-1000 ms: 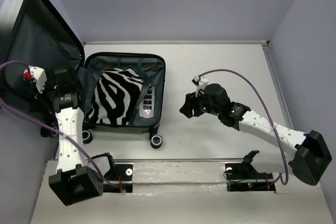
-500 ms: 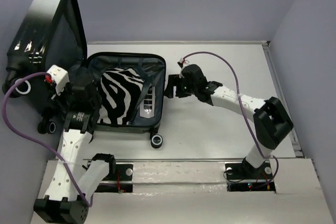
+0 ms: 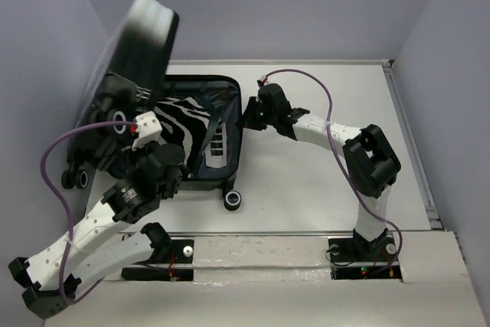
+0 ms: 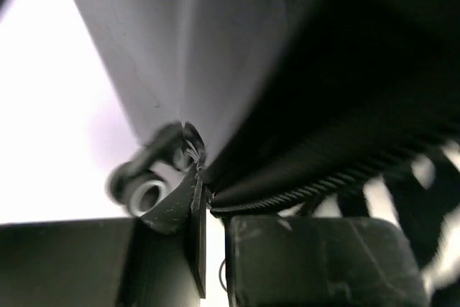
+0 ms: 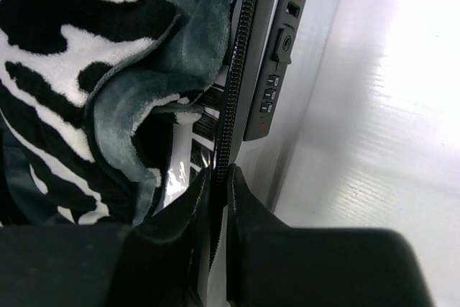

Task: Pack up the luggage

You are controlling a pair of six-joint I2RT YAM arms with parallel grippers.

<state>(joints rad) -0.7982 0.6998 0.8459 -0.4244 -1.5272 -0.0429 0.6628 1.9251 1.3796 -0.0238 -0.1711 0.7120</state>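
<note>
The luggage [image 3: 236, 139] lies open on the table, its lid [image 3: 142, 40] raised steeply over the left side. A zebra-striped blanket [image 3: 180, 112] fills the base. In the left wrist view, my left gripper [image 4: 212, 206] is shut on the lid's zipper rim [image 4: 302, 188], beside a caster wheel [image 4: 144, 193]. At the base's right wall, my right gripper [image 3: 246, 116] is shut on the zipper rim [image 5: 237, 84]. Its fingertips [image 5: 241, 185] pinch the rim just below the lock panel [image 5: 277, 70], with the blanket [image 5: 50, 55] to their left.
A black caster wheel [image 3: 233, 199] sticks out at the base's near right corner, with more wheels [image 3: 76, 180] at the left. The left arm's cable [image 3: 53, 158] loops beside the lid. Purple walls [image 3: 46, 51] stand close to the left and behind the lid.
The lid has swung up and over toward the base, carried by my left gripper. My right gripper moved left to the base's right rim and shut on it.
</note>
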